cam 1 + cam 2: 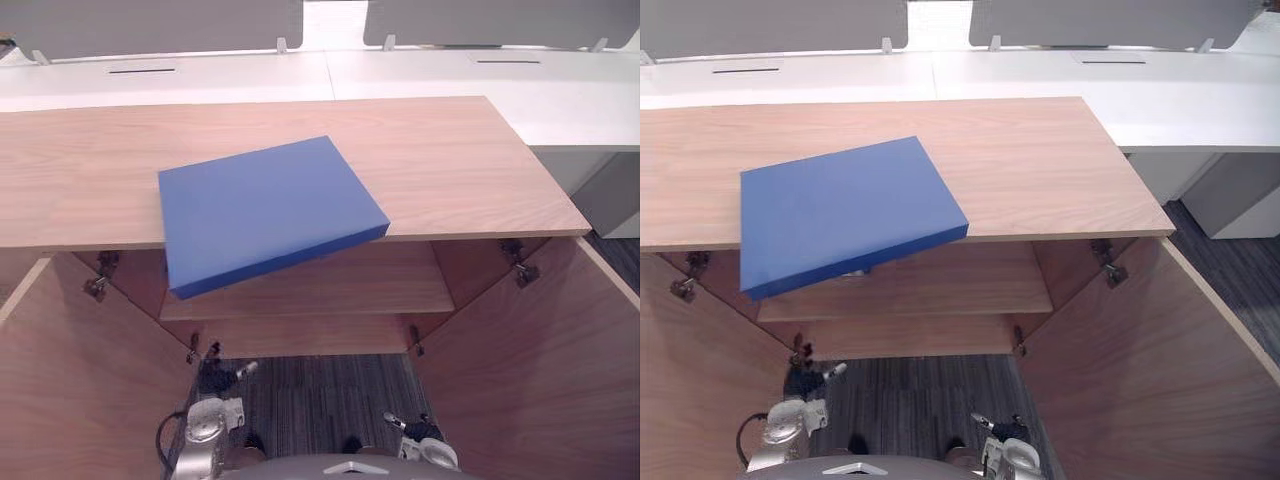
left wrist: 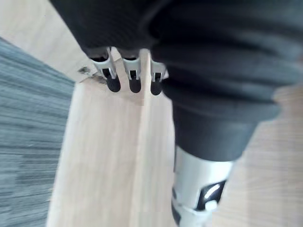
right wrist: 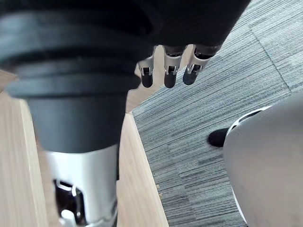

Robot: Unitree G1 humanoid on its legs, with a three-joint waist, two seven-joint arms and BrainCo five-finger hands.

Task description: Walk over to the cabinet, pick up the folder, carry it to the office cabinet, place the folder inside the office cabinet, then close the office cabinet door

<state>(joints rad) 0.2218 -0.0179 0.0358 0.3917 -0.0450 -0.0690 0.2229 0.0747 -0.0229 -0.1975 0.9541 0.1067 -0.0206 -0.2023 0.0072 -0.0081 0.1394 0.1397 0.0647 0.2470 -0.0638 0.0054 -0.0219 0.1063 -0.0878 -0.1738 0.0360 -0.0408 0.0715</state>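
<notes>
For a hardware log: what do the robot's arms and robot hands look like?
The left robot hand and right robot hand match: slim silver fingers with rounded dark tips in a row, a silver thumb apart, and a black ribbed cover over the back and wrist. The left arm and right arm are silver-grey.

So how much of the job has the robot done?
Done: it stands at the wooden cabinet, whose doors are open. In hand: nothing; the left hand and right hand hang open, low down. Left: lift the blue folder off the top, where it overhangs the front edge, carry it, put it inside, shut the door.
</notes>
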